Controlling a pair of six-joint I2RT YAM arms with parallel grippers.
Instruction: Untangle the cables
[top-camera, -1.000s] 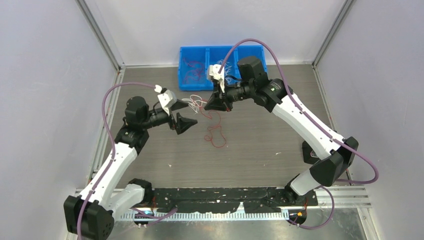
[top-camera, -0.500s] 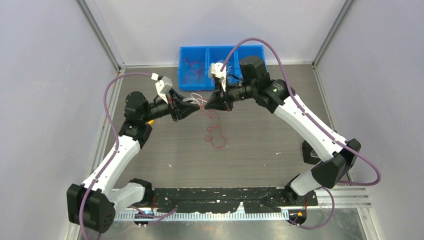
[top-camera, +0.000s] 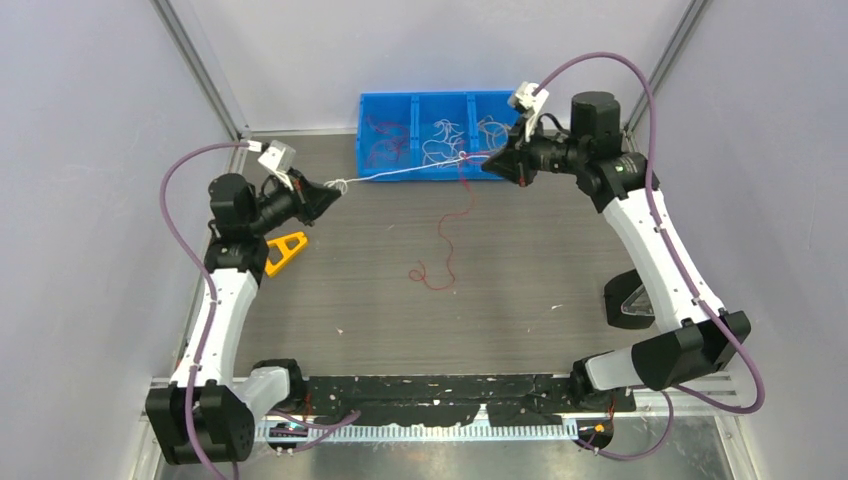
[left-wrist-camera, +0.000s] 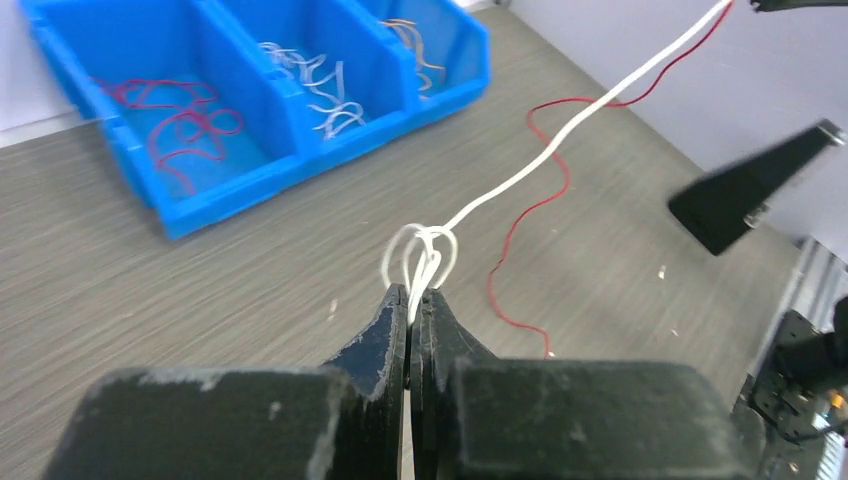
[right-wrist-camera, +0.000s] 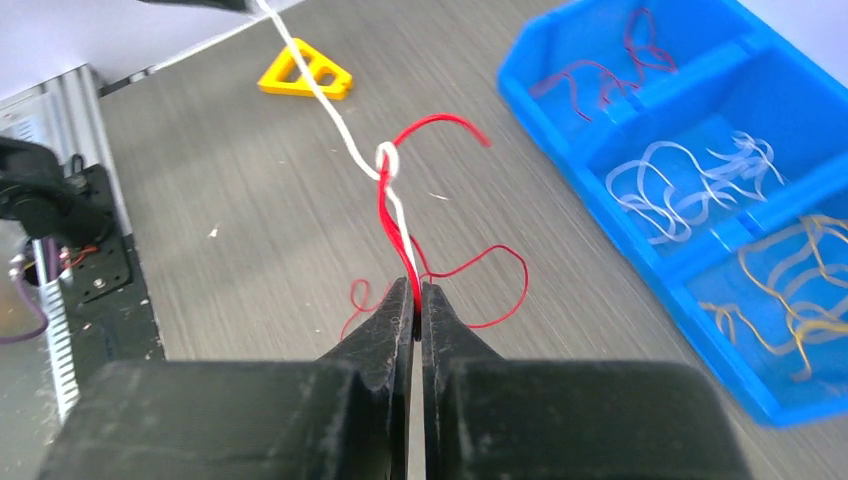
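A white cable (top-camera: 405, 173) runs taut above the table between my two grippers. My left gripper (top-camera: 335, 187) is shut on its looped end (left-wrist-camera: 425, 250), with the fingertips (left-wrist-camera: 395, 310) pressed together. My right gripper (top-camera: 487, 163) is shut on the other end together with a red cable (right-wrist-camera: 395, 225). The two cables cross in a small knot (right-wrist-camera: 385, 158) just ahead of the right gripper's jaws. From there the red cable (top-camera: 447, 225) hangs down, and its curly tail lies on the table.
A blue three-compartment bin (top-camera: 361, 140) at the back holds red, white and yellow-orange wires, sorted by colour. A yellow triangle (top-camera: 285, 250) lies below the left gripper. A dark wedge (top-camera: 630, 305) sits by the right arm's base.
The left gripper closed on the white cable. Both arms then pulled apart, left going left and right going back-right. The white cable is stretched straight and the red one lifted.
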